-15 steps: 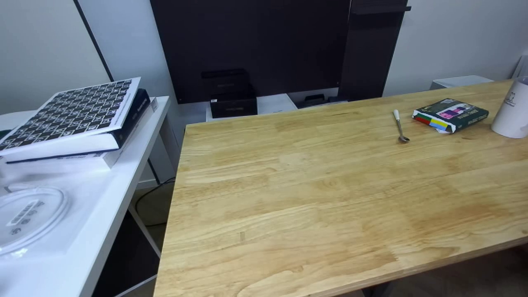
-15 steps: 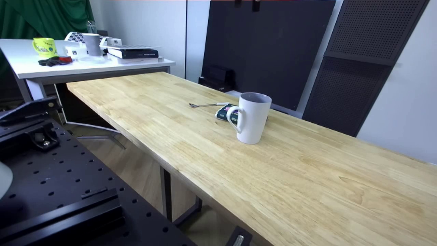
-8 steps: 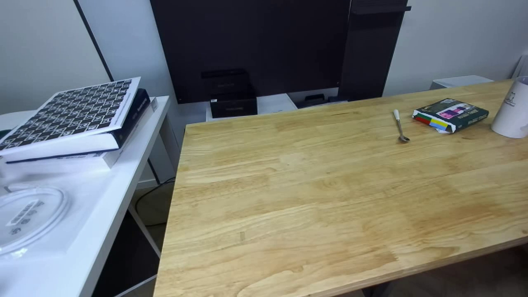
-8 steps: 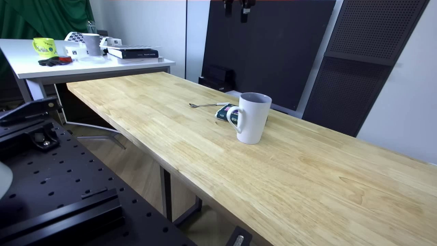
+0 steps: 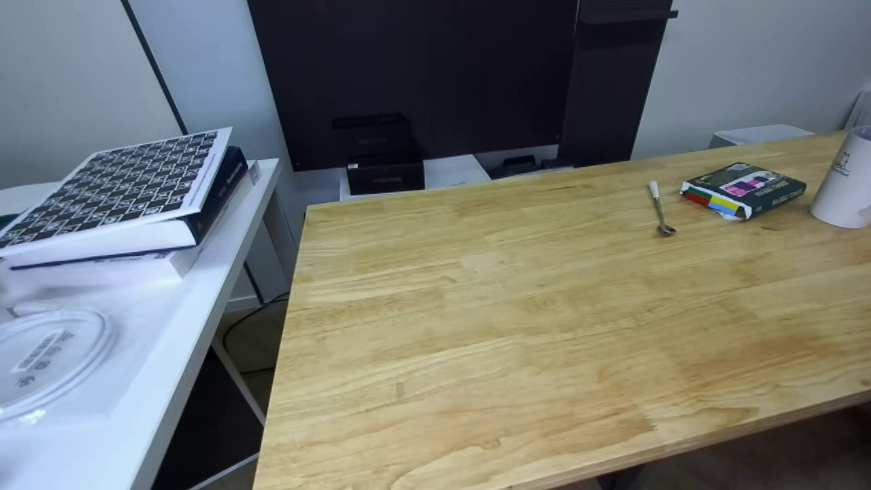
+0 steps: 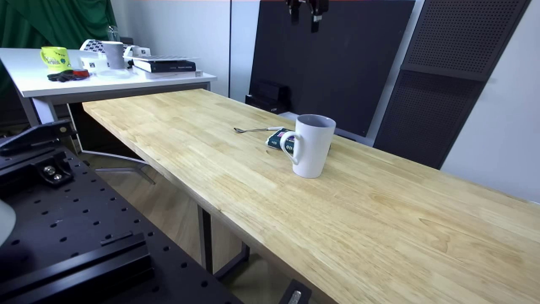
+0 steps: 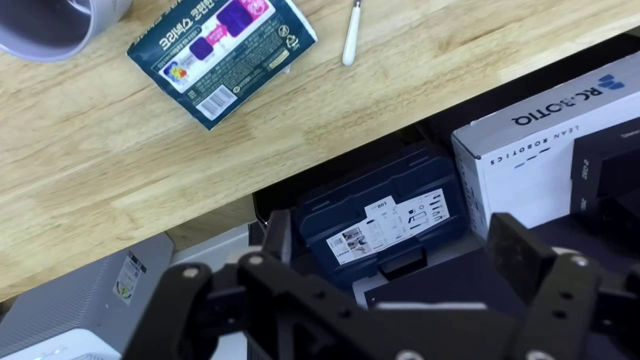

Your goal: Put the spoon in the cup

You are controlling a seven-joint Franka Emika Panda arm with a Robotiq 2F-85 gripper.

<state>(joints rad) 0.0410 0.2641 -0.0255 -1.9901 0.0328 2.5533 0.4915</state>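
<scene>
- In an exterior view, the spoon point(image 5: 659, 208) is lying unmoved on the table point(image 5: 476, 306), outside the cup point(image 5: 842, 187).
- In an exterior view, the gripper point(image 6: 304, 25) is dropping into sight, probably starting its approach.
- In the wrist view, its fingers point(image 7: 517, 255) are standing spread, empty.

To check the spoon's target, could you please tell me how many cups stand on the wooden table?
1: the white cup, upright beside the green box. The wooden table runs out of frame, so others may be hidden.
</scene>
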